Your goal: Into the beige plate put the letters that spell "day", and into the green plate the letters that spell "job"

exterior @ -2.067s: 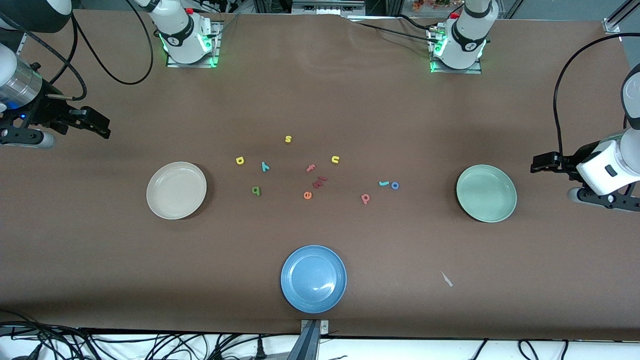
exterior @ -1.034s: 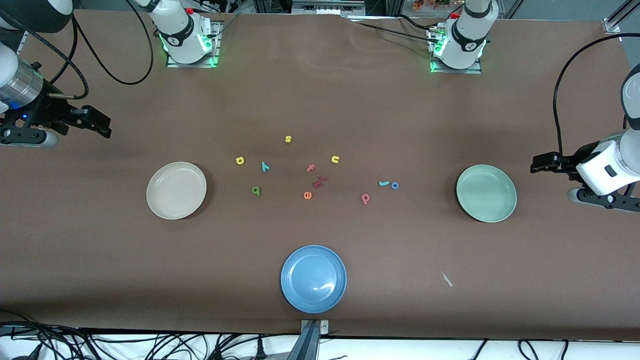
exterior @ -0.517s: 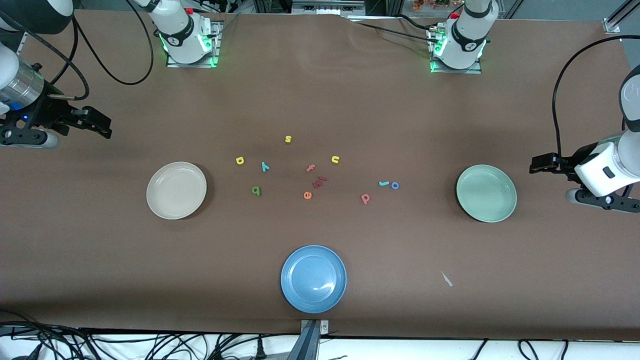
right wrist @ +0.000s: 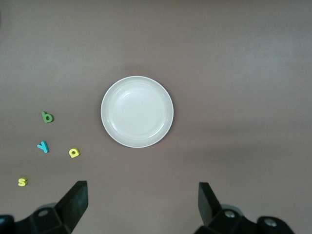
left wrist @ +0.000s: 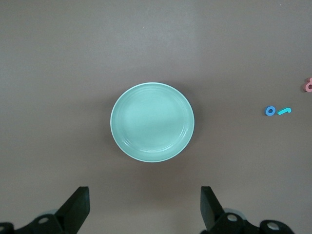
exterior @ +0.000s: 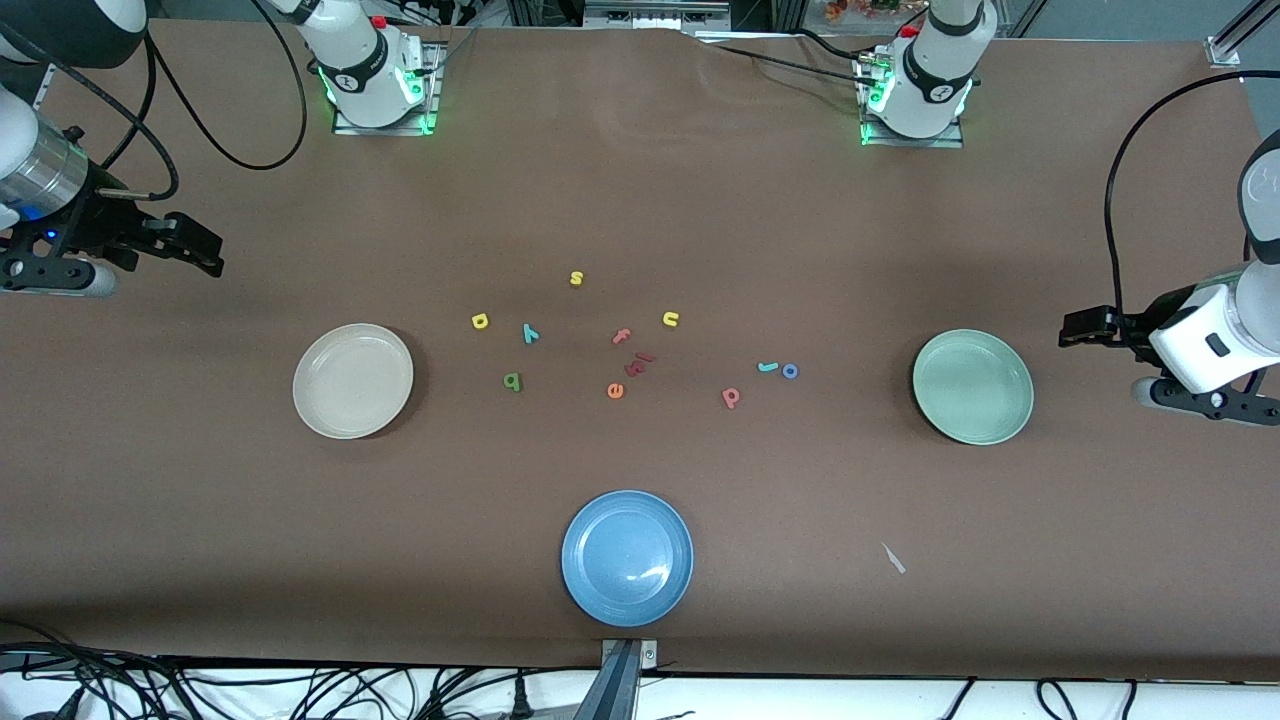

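Brown paper-covered table (exterior: 640, 200), both arm bases at the edge farthest from the front cam. Letters sit scattered mid-table btwn two plates.

"day" set: yellow a (exterior: 480, 321), teal y (exterior: 530, 333), dark green d (exterior: 513, 381), all tiny foam pcs lying flat, clustered toward the right arm's end, near the beige plate (exterior: 353, 381) but apart from it. Plate is round, cream, shallow, nothing in it.

"job" set: teal j (exterior: 768, 367) lying w/ long axis running along the table's length, just beside blue o (exterior: 790, 371); salmon b (exterior: 731, 397) a bit nearer the front cam. Green plate (exterior: 973, 387), pale mint, round, no letters in it, well apart from them toward the left arm's end.

Other letters in the middle: yellow s (exterior: 576, 278), yellow u (exterior: 670, 319), salmon f (exterior: 622, 337), orange e (exterior: 615, 391). Blue plate (exterior: 627, 557) sits close to the edge nearest the front cam.

Lots of bare table around both plates.

Right gripper (exterior: 205, 255) hangs over bare table at its end, fingers wide apart, holding nothing. Left gripper (exterior: 1075, 328) hangs just off the green plate's outer side, fingers also wide, holding nothing.
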Controlling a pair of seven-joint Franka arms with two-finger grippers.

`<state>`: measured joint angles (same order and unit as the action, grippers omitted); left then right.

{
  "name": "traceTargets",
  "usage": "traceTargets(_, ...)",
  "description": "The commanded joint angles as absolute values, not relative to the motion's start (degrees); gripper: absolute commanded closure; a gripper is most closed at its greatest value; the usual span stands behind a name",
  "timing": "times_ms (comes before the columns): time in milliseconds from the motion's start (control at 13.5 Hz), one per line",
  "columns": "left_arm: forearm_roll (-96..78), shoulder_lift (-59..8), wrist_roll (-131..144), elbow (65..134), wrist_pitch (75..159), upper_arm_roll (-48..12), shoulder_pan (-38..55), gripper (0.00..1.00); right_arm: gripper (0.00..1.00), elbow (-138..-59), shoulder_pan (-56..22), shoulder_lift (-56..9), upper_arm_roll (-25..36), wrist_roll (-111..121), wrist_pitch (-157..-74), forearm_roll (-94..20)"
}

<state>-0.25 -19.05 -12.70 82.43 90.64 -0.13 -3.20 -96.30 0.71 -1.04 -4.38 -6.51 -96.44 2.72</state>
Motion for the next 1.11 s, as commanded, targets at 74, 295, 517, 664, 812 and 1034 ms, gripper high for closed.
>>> traceTargets(74,-0.9,-18.9,-12.9,81.7,90.3,-0.2,-3.3,0.0,0.0,-94.8,0.9,-1.7,-4.4,-5.7,-95.4,2.7)
traceTargets(295,-0.9,-18.9,-12.8,81.7,90.5,-0.1,-3.3,0.01,0.0,-94.8,1.0,-1.7,-4.4,-5.8,-95.4,2.7)
traceTargets(517,-0.9,-18.6,-9.5,81.7,93.0,0.0,-3.5,0.01,0.0,-94.8,1.0,-1.7,-4.4,-5.8,-95.4,2.7)
traceTargets(664,-0.8,-18.5,-9.0,81.7,93.1,0.1,-3.6,0.01,0.0,-94.8,1.0,-1.8,-4.4,-6.0,-95.4,2.7)
traceTargets(812,-0.8,-18.4,-8.3,81.7,93.0,0.1,-3.6,0.0,0.0,-94.8,1.0,-1.8,-4.4,-6.0,-95.4,2.7)
traceTargets(1034,-0.7,-18.3,-5.0,81.6,92.6,0.0,-3.6,0.0,0.0,-94.8,1.0,-1.8,-4.4,-6.0,-95.4,2.7)
